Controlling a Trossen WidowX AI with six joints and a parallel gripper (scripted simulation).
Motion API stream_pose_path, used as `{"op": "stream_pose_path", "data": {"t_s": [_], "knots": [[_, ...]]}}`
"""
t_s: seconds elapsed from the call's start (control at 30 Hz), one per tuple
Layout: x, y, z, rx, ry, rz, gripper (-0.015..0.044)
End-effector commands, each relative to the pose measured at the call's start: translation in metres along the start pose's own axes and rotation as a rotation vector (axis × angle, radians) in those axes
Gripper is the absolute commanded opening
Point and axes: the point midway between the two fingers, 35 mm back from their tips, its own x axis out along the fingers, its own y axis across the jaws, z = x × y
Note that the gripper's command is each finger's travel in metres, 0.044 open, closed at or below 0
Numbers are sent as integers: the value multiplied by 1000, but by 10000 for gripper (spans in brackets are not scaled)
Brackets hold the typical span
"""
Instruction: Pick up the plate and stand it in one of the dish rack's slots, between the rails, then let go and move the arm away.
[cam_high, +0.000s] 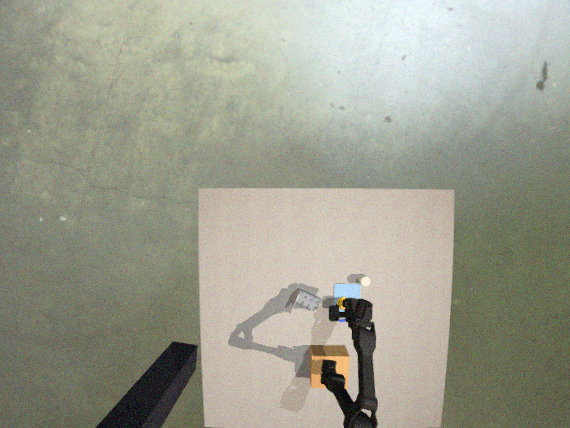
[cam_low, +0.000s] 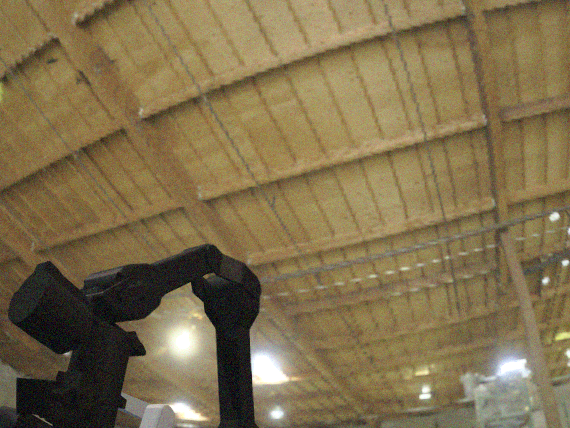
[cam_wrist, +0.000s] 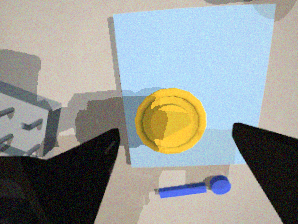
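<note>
A small yellow plate (cam_wrist: 170, 120) (cam_high: 341, 302) lies flat on a light blue mat (cam_wrist: 200, 55) (cam_high: 350, 290). In the wrist view it sits between and just ahead of my two dark fingers. My gripper (cam_wrist: 174, 131) (cam_high: 342, 306) is open and empty, low above the plate's near edge. The grey dish rack (cam_wrist: 20, 122) (cam_high: 306, 300) with its rails stands to the left of the mat. In the exterior view only my dark arm (cam_low: 125, 295) shows against a ceiling; the plate and rack are hidden there.
A blue spoon (cam_wrist: 192, 188) lies just in front of the mat. A cream cylinder (cam_high: 365, 281) stands at the mat's far right corner. A brown box (cam_high: 329, 363) sits near my arm's base. A dark beam (cam_high: 155, 385) lies left of the table (cam_high: 250, 240).
</note>
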Motion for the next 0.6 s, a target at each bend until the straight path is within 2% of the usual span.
{"op": "stream_pose_path", "data": {"t_s": [0.0, 0.57], "knots": [[11, 1, -3, 1, 11, 7, 400], [37, 1, -6, 3, 11, 7, 400]]}}
